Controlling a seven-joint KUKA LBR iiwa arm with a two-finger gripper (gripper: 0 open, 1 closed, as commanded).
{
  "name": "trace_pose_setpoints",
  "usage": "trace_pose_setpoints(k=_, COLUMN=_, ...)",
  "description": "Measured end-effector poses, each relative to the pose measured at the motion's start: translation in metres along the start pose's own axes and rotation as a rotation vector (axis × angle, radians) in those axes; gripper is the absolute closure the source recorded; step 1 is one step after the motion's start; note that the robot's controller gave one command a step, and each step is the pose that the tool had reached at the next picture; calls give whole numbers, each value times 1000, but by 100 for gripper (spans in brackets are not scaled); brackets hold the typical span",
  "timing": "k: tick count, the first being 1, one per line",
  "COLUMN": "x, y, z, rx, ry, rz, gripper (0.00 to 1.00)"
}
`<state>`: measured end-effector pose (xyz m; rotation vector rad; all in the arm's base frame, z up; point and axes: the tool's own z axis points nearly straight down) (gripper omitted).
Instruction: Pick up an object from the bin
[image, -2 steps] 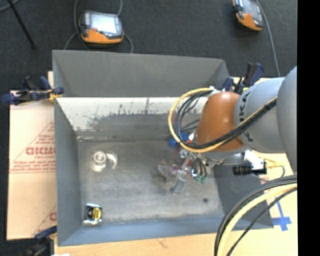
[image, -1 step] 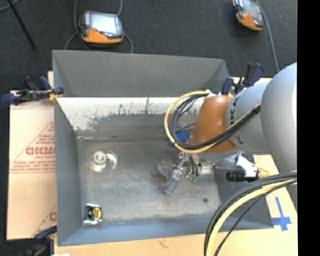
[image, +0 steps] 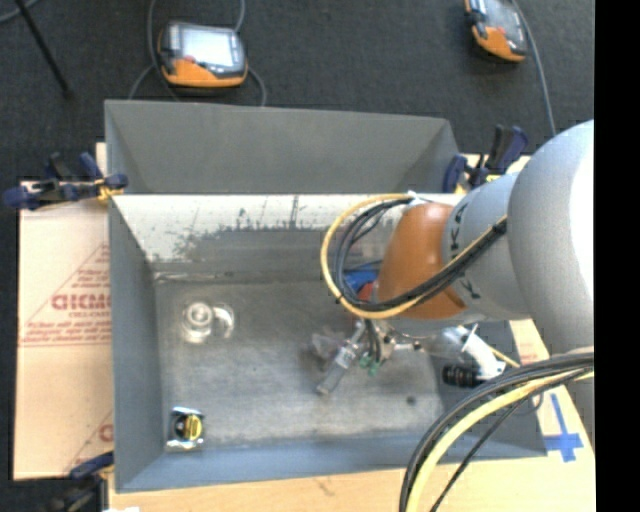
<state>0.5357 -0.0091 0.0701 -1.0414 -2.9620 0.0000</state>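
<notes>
Although the hand (image: 352, 362) sits low over the floor of the bin (image: 130, 300), right of centre, whether it is open or closed cannot be told, nor whether anything is in it. Nearest loose item: a blue and red thing (image: 362, 283) just behind the hand, largely hidden by the orange wrist cover (image: 420, 262). Well apart to the left stands a clear round piece (image: 200, 322). A small yellow-and-black item (image: 186, 427) lies in the corner at the view's lower left.

Assessment: the clear piece looks rigid, light, smooth and possibly breakable, so a gentle hold across its narrower top is advised. The yellow-and-black item appears compact and stiff; grip it across its flat sides.
</notes>
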Motion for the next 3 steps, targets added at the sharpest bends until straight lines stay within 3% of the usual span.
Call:
trace_pose_setpoints(k=1, x=-1, y=0, z=0, rx=0, ry=-1, rz=-2, gripper=100)
trace_pose_setpoints(k=2, x=-3, y=0, z=-32, rx=-4, ry=-7, rz=-6, gripper=100)
trace_pose_setpoints(k=3, x=-5, y=1, z=-124, rx=-7, ry=-11, rz=-11, gripper=100)
